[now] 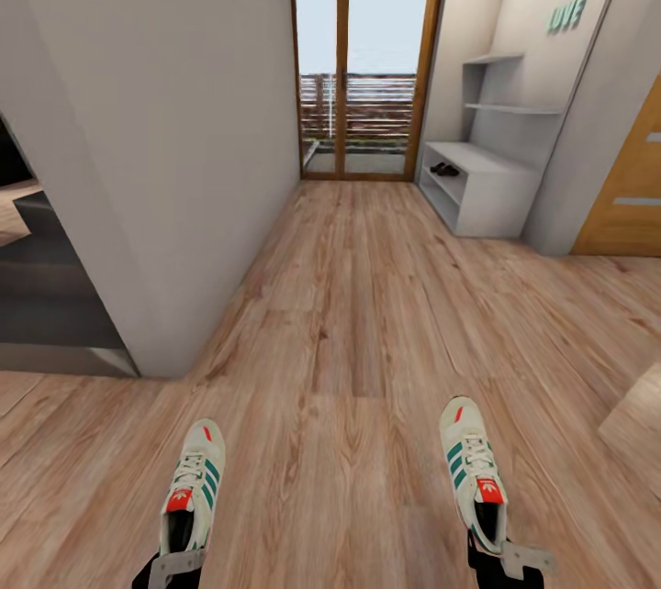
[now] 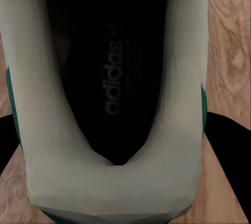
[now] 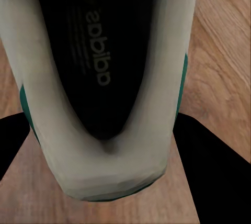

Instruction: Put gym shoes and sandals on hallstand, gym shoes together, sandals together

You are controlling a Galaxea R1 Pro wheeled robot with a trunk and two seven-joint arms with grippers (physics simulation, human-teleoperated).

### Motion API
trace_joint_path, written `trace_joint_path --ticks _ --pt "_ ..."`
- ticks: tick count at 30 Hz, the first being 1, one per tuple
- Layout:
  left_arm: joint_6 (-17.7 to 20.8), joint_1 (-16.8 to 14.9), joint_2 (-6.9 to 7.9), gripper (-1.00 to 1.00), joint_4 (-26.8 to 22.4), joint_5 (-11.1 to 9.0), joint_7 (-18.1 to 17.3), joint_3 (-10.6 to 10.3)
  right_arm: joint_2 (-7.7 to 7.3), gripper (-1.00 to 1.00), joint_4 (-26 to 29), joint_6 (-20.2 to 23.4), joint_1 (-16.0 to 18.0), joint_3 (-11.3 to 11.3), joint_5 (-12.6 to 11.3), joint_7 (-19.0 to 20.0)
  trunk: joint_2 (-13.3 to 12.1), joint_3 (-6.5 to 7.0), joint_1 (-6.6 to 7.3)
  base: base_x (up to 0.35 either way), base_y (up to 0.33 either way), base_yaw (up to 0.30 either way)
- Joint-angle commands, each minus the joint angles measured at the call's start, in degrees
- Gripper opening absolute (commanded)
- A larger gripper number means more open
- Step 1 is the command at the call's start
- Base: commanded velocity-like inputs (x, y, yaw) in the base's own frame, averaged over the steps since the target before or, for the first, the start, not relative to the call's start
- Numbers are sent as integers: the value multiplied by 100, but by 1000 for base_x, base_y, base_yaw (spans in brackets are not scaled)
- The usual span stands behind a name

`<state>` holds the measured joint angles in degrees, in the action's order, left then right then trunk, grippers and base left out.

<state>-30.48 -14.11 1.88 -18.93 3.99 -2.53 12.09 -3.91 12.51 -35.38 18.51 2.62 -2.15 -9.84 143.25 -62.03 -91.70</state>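
The left gripper was clamped on the heel of the left gym shoe at 7 o'clock in the head view, and the right gripper was clamped on the heel of the right gym shoe at 5 o'clock, both toes pointing to 12. Each arm reached forward low over the corridor floor. The hallstand stood at 1 o'clock with the two sandals on the shelf below its flat top.
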Motion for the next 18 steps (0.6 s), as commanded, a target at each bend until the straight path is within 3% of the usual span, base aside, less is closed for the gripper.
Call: trace_joint_path --ticks 1,18 --pt "-19 -4 -4 -100 4 41 -29 48 -1 -100 -3 -21 3 11 -21 15 2 -5 -2 340 0 0" --pt "-18 -4 4 -100 4 15 -29 48 -5 -100 -3 -21 3 11 -22 -7 2 -5 -2 340 0 0"
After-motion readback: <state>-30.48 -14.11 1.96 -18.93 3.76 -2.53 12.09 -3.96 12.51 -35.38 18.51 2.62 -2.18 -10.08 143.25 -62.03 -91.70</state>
